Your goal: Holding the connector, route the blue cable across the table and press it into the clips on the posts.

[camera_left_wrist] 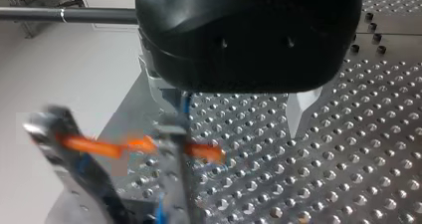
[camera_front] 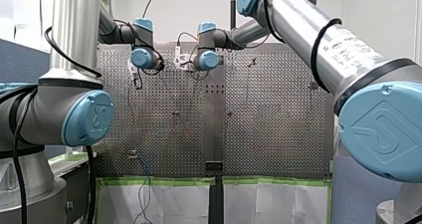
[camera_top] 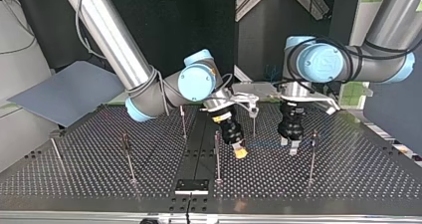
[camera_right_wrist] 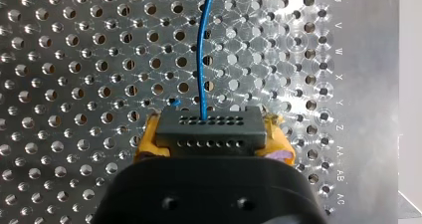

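We see the connector (camera_right_wrist: 210, 129) clamped between the yellow pads (camera_right_wrist: 147, 143) of our right gripper (camera_top: 240, 153), low over the table (camera_right_wrist: 74, 59) near its middle in the top view. The cable (camera_right_wrist: 200, 50) (thin, blue) runs from it ahead over the holes. Our left gripper (camera_top: 291, 145) hangs near, fingers spread apart. Posts (camera_top: 217, 157) stand around both.

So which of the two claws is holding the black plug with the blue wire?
My right gripper, the one with yellow pads: it is shut on the black connector, the blue cable running out ahead. My left gripper holds no connector.
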Robot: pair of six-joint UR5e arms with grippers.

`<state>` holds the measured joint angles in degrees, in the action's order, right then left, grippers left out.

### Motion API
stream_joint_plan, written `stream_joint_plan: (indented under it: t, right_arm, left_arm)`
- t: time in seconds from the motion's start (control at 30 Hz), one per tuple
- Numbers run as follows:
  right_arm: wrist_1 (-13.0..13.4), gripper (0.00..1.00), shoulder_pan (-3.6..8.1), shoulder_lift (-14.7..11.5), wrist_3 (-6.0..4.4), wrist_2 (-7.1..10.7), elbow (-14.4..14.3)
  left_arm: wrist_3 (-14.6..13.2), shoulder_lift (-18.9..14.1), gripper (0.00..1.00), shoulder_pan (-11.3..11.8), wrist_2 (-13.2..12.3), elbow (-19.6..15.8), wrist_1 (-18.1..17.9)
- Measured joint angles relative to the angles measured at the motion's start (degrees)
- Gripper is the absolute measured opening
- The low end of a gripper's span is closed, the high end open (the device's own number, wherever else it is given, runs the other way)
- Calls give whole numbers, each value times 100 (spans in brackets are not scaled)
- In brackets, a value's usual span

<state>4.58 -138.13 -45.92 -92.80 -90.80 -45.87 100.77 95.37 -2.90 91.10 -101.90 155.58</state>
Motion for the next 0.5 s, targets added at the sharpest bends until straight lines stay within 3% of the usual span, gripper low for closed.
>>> stream_joint_plan:
  t: [0.4,0.47,0.5]
  right_arm:
    - [-9,0,18,0,0,9,-3]
    - [-9,0,21,0,0,9,-3]
    - [-9,0,22,0,0,9,-3]
  left_arm:
    - [-46,323,100,-22,119,172,31]
    - [-74,325,87,-26,152,174,25]
    - [-83,325,87,-27,161,175,23]
